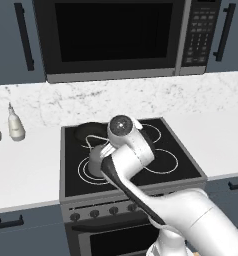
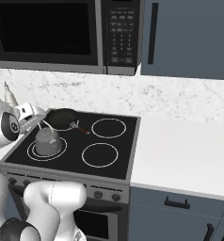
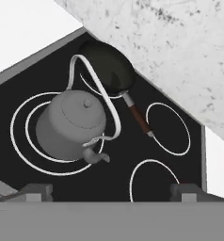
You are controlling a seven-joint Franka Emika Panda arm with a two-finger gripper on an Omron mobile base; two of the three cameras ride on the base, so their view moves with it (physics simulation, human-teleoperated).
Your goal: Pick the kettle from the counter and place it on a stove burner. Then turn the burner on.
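Although the microwave [image 1: 121, 37] carries a keypad of pale buttons, I cannot read a single label on it from either base view, and I find no legible brand or writing elsewhere. Below it I see the marble counter [image 1: 21, 170] flanking the black glass cooktop [image 2: 128, 141], with the oven's control knobs [image 1: 94, 213] along the front edge, some masked by my own arm in the left base view. My arm covers the middle of the cooktop there, so the kettle [image 3: 74, 123] shows only in part; the right base view and the hand view give it whole, sitting upright inside the double-ring stove burner [image 3: 20, 136], its wire handle arched up and its spout towards the hand camera. Behind it the black frying pan [image 3: 109, 68] rests on the rear ring, its reddish handle lying between the rings; the left base view shows most of the pan but not its handle. Two pale shakers [image 1: 15, 125] stand on the counter to the left, one cut by the frame edge. My gripper [image 3: 111, 192] hangs above the kettle with its jaws spread wide, clear of it and holding nothing.
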